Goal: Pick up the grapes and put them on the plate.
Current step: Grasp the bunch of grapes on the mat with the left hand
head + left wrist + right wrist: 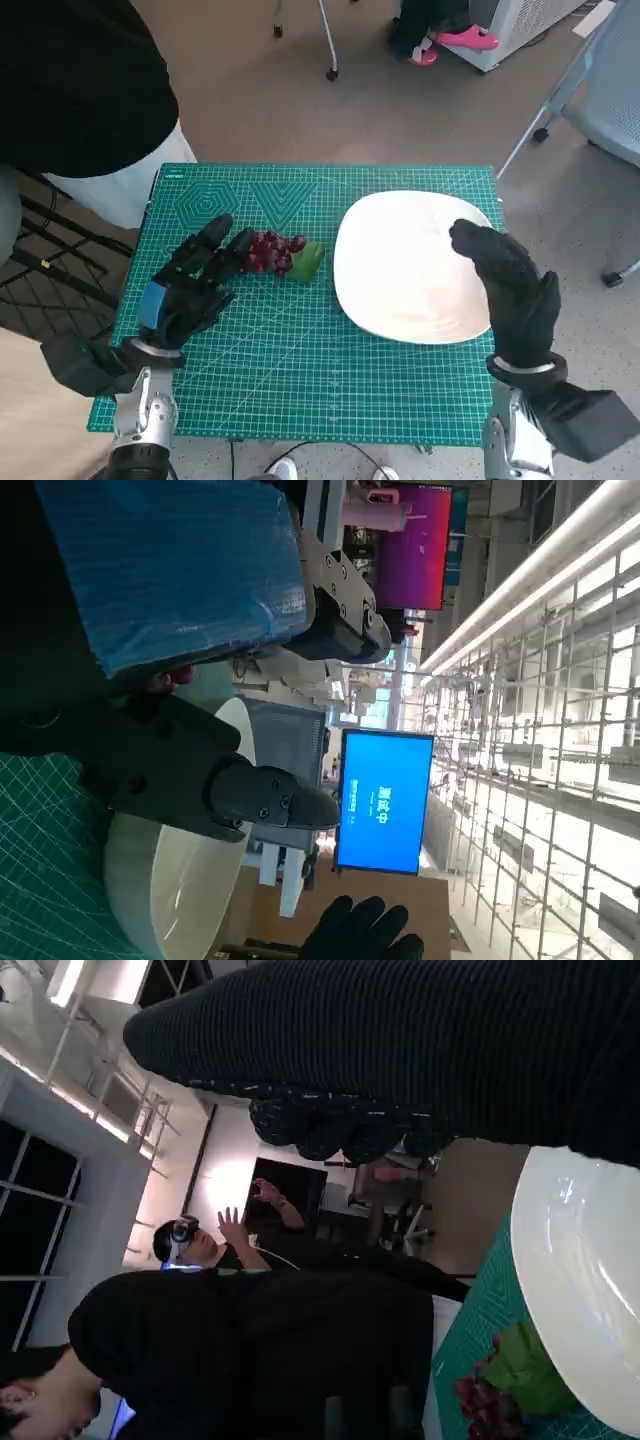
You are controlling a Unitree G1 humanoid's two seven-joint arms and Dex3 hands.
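Note:
A bunch of dark red grapes point(272, 252) with a green leaf point(307, 263) lies on the green cutting mat point(300, 370), just left of the white plate point(400, 290). My left hand point(190, 285) hovers at the grapes' left side, fingers spread, the fingertips well above the bunch. It holds nothing. My right hand point(510, 285) stands over the plate's right rim, fingers apart, empty. The right wrist view shows the grapes point(480, 1400) and the leaf beside the plate point(580, 1290). The left wrist view shows the plate point(170, 880) and a sliver of grapes point(170, 677).
A person in black and white stands at the table's far left corner point(90, 110). In the right wrist view, people point(200, 1320) are close beside the table. A chair base point(600, 110) stands at the right. Pink shoes point(455, 40) show beyond the table.

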